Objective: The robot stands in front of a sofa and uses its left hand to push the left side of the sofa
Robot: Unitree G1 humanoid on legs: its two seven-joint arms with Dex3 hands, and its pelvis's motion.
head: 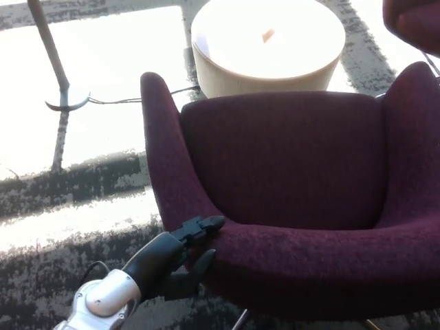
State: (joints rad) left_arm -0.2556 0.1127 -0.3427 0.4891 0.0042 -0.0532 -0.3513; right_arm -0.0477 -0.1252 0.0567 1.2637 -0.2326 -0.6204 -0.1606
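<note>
In the head view, the dark purple sofa (289,179) fills the middle and right of the picture, standing on a grey patterned carpet (41,199) with its curved back rim toward the camera and its open front toward a round pale table (268,51) beyond it. The left robot hand (184,256) comes in from the lower left corner and sits at the sofa's back left corner, where the left side wing bends down into the back rim. Its fingers are spread apart and grip nothing: the upper finger (203,225) lies along the top of the rim, touching the fabric, while the thumb (199,267) sits lower against the outer face of the upholstery. The sofa thus lies to the right of and just beyond this hand, its long axis running left to right across the picture, so a push would, by my judgement, drive rightward into the left side. The right robot hand does not show at all. A floor lamp base (67,100) stands well apart at the upper left.
</note>
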